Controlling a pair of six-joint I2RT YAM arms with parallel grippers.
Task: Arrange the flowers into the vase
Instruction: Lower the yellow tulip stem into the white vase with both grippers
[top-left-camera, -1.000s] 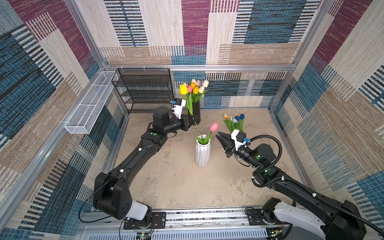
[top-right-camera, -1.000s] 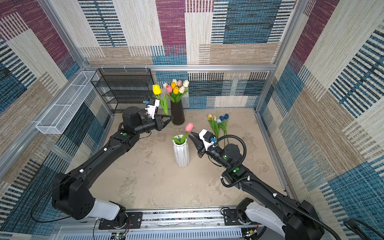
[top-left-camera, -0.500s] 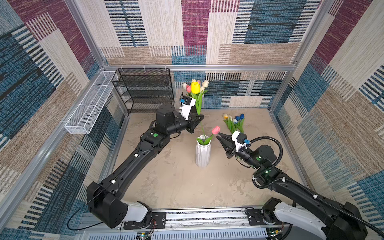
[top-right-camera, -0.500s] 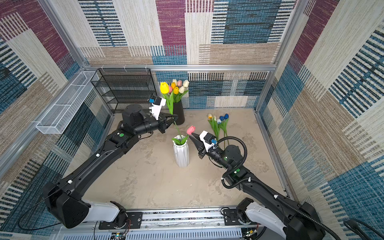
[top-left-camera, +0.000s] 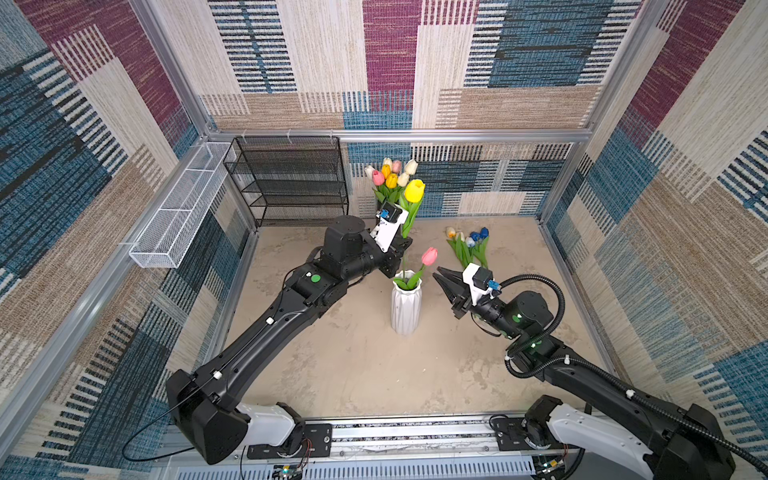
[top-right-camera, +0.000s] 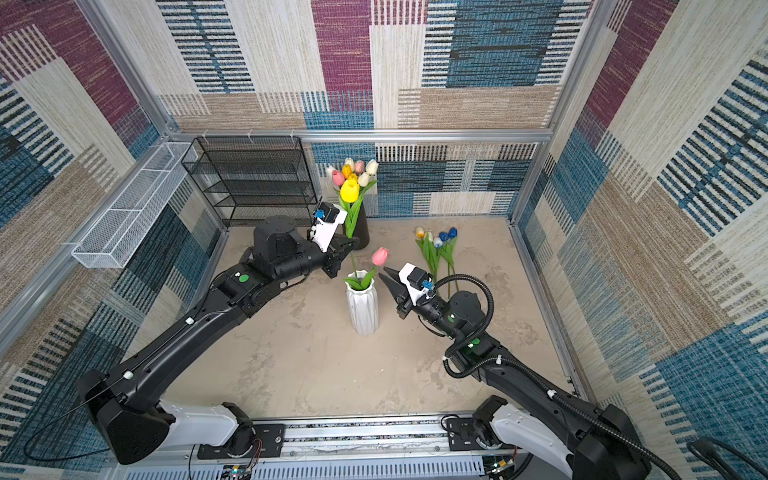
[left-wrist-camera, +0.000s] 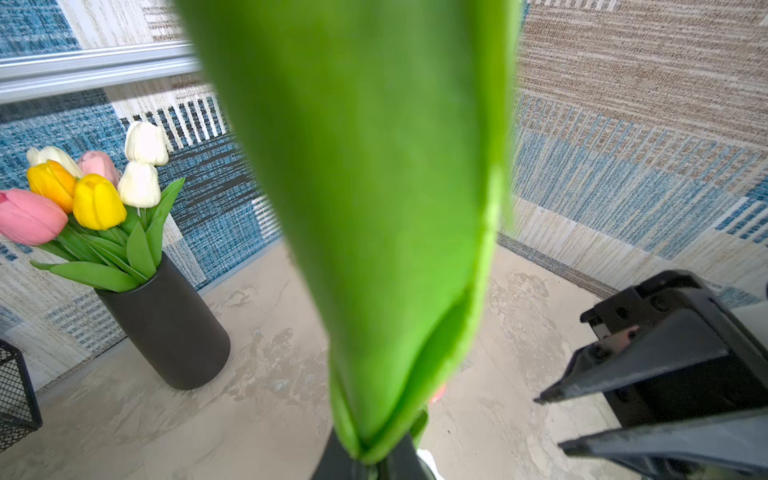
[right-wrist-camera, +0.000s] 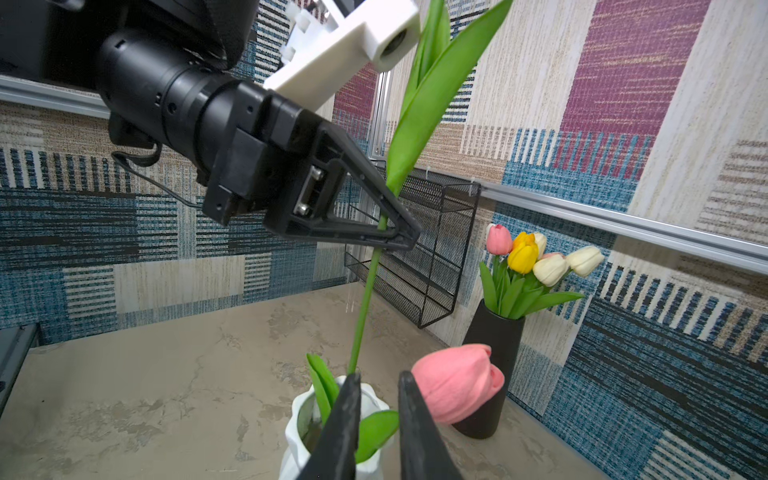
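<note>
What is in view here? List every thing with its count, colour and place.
table: one, mottled beige, underneath everything
white vase: one, white, table centre
pink tulip: one, pink, in the white vase
yellow tulip: one, yellow, held over the white vase, stem reaching its mouth
black vase: one, black, table's back
bunched tulips: seven or eight; pink, yellow, orange, white; in the black vase
loose tulips: about five; blue, white, yellowish; lying back right
wire rack: one, black, back left
mesh basket: one, white, left wall
left gripper: one, black, shut on the yellow tulip's stem
right gripper: one, black, slightly open, empty, beside the white vase
</note>
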